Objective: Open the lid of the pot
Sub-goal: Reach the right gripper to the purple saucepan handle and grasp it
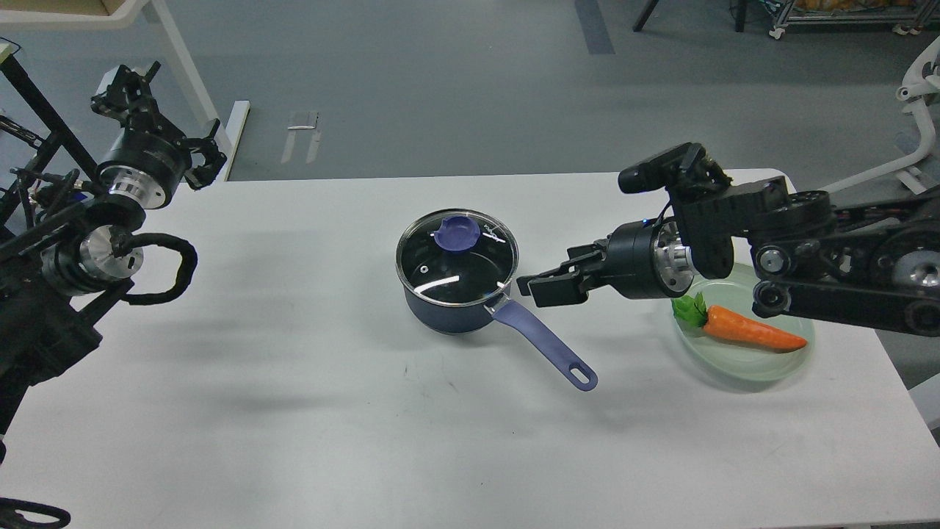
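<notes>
White desk (294, 411) carries the pot (448, 312) at its middle, the lid (457, 258) seated on it. Just beside its rim, the right hand (540, 286) is empty, fingers slightly apart. The raised left hand (132, 81) is wide open.

My matt black plastic right gripper (538, 288) nears the glossy clear glass lid (457, 257) with steel rim; the white tabletop (294, 411) looks smooth, faintly scuffed.
</notes>
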You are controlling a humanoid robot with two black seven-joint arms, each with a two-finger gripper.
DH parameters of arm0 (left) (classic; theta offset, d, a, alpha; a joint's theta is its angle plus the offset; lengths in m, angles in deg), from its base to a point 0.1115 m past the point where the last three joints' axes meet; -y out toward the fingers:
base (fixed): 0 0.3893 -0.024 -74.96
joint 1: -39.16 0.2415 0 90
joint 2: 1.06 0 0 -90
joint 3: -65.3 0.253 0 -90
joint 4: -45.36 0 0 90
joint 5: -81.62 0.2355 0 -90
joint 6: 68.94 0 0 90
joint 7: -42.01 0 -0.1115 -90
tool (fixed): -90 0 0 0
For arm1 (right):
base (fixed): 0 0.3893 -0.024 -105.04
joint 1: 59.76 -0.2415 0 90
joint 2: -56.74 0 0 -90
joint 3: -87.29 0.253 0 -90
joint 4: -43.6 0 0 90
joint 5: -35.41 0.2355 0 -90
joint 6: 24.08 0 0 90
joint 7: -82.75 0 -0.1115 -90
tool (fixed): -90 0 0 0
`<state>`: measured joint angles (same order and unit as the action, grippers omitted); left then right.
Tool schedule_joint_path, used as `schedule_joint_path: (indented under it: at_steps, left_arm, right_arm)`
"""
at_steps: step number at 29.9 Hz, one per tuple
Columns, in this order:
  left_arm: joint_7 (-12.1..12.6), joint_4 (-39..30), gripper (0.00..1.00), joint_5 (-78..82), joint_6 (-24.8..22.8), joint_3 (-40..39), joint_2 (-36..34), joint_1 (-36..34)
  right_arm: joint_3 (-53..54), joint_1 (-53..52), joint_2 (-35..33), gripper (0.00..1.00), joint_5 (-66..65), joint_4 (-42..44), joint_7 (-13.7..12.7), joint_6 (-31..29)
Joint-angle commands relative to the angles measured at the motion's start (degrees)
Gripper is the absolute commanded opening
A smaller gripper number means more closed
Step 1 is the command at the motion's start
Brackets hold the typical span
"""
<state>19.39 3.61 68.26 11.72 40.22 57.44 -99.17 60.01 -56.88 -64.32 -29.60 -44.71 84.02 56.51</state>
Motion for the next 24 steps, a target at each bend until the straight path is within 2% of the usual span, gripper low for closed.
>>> schedule_joint_path:
  at_steps: [1, 14, 21, 24]
  left_arm:
    - [0.0, 0.0, 0.99, -0.1, -0.2, -0.1, -0.5, -0.2]
    - [0.2, 0.0, 0.99, 0.0, -1.0, 0.3, -3.6, -0.1]
    - [0.3, 0.1, 0.99, 0.0, -2.4, 0.3, -4.5, -0.2]
    - [0.3, 0.1, 0.99, 0.0, -2.5, 0.4, -4.6, -0.1]
  right_arm:
    - [-5.0, -0.2, 2.7, 0.9, -1.5, 0.1, -0.3, 0.0]
    - [-6.1, -1.0, 5.8, 0.69, 2.1, 0.3, -0.2, 0.1]
    - [-6.1, -1.2, 7.2, 0.5, 3.9, 0.3, -0.2, 0.0]
    - [-6.2, -1.2, 7.2, 0.46, 4.0, 0.4, -0.4, 0.0]
